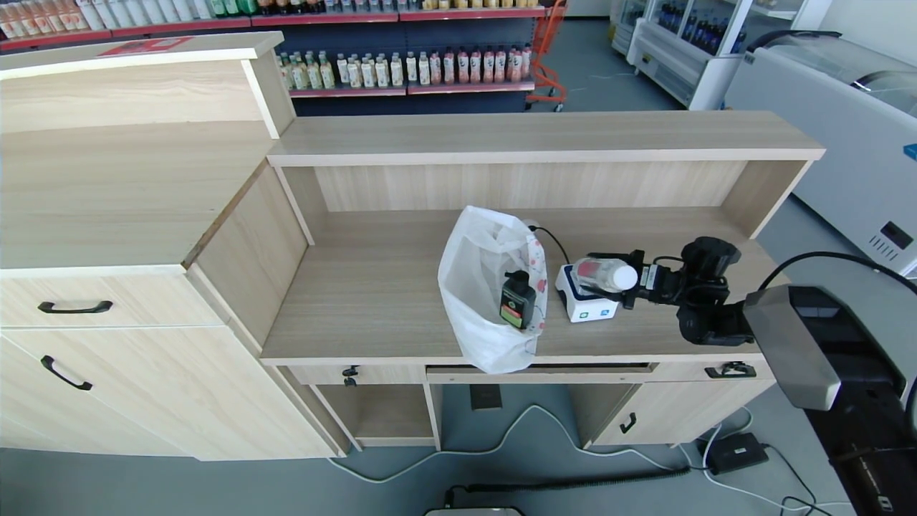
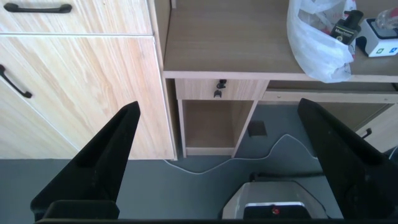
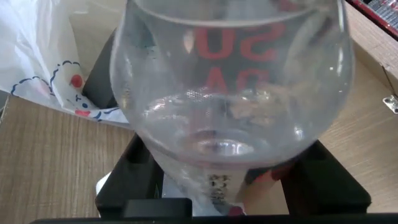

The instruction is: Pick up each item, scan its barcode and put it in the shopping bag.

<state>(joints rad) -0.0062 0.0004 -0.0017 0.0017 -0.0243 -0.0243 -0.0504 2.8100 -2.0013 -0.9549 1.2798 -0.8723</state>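
right jaws — clamped on bottle [image 1: 605, 274] above scanner [image 1: 584, 308] | left jaws — wide | bag [image 1: 473, 287] beside scanner

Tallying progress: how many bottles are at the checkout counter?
2: a dark bottle at the shopping bag, a clear bottle in the right hand over the scanner. The bag may hide more.

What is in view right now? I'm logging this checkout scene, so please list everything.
shopping bag: 1, white, middle of the counter's front edge
dark bottle: 1, black with green-red label, at the bag's open side
scanner: 1, white and blue, on the counter right of the bag
clear bottle: 1, clear with white cap, over the scanner
counter: 1, light wood, centre
shelf bottles: many, mixed colours, store shelves behind
power brick: 1, black, floor at right
left gripper: 1, black, open, raised before the counter
right gripper: 1, black, shut on the clear bottle
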